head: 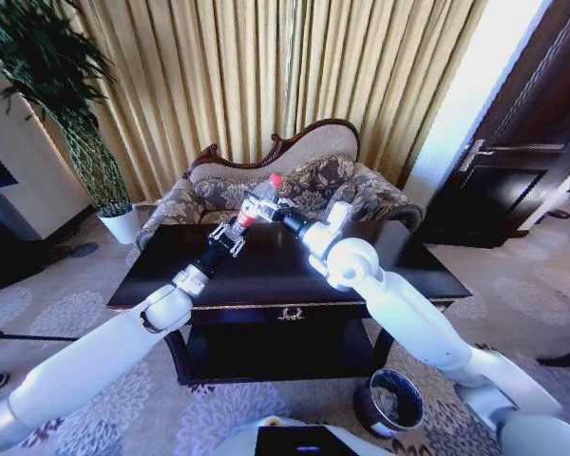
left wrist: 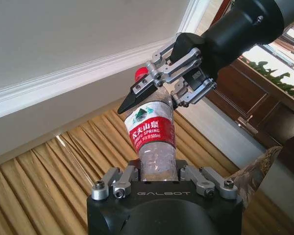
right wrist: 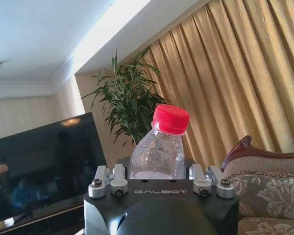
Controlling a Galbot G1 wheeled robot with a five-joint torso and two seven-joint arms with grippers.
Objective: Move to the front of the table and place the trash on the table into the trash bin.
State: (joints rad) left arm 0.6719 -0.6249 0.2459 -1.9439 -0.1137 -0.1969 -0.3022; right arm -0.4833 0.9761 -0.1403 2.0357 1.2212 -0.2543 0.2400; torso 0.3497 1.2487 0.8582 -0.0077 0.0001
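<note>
Both hands meet on one bottle [head: 257, 203], held up in the air above the far middle of the dark tabletop [head: 266, 275]. It is a small clear plastic bottle with a red screw cap [right wrist: 171, 119], a red and white label [left wrist: 152, 129] printed with a green mountain mark and white lettering, and crinkled, dented walls; it looks empty or nearly so.

From the left wrist view, the left hand [head: 230, 233] pinches the bottle's lower body between its fingers, base toward the wrist and cap pointing away. In the same view the right hand [left wrist: 162, 87] closes on the shoulder just under the cap, one dark fingertip [left wrist: 132, 98] lying across the clear plastic above the label. In the head view the bottle tilts, cap up and toward the right, with the left arm reaching in from the near left and the right arm from the near right.

Down on the carpet at the near right, beside the table leg, stands the trash bin [head: 389, 402], round and dark with a pale rim. Behind the table sit a patterned sofa [head: 294, 185] and gold curtains [head: 266, 66].
</note>
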